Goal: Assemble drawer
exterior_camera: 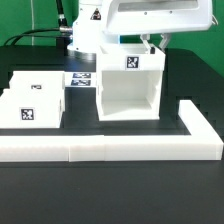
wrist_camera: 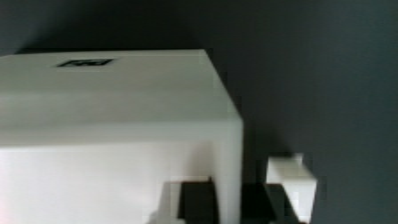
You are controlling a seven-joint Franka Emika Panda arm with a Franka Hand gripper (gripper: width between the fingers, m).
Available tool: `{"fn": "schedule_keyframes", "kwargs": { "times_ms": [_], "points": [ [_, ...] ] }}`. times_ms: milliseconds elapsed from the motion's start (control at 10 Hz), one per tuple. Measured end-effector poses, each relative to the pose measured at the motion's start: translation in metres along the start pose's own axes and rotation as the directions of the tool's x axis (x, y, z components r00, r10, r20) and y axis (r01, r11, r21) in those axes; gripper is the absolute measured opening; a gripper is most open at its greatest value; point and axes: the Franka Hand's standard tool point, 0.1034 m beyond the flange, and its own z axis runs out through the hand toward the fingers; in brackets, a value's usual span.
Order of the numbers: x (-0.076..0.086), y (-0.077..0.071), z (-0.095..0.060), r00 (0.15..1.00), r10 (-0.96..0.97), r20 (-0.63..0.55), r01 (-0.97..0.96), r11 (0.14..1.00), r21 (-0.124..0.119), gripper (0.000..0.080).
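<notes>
Exterior view: 1 case (exterior_camera: 130,85), 2 trays (exterior_camera: 30,108) alongside, 1 hand (exterior_camera: 155,43) over case.

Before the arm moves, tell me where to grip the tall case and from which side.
Grip the case by its thin side wall on the exterior view's right, probably coming down from above. That wall looks narrow enough for the fingers to straddle, while the whole body looks too wide.

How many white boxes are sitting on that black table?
3: a tall open case in the middle, and two lower boxes at the exterior view's left edge, one partly cut off. More may be hidden behind them.
</notes>
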Motion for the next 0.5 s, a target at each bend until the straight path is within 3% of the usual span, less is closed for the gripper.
{"fn": "schedule_keyframes", "kwargs": {
  "times_ms": [200, 500],
  "points": [
    [0.032, 0.003, 0.000, 0.999, 0.008, -0.033, -0.008, 1.000, 0.006, 0.0038],
    [0.097, 0.007, 0.001, 0.995, 0.023, -0.096, -0.021, 1.000, 0.017, 0.0038]
  ]
}}
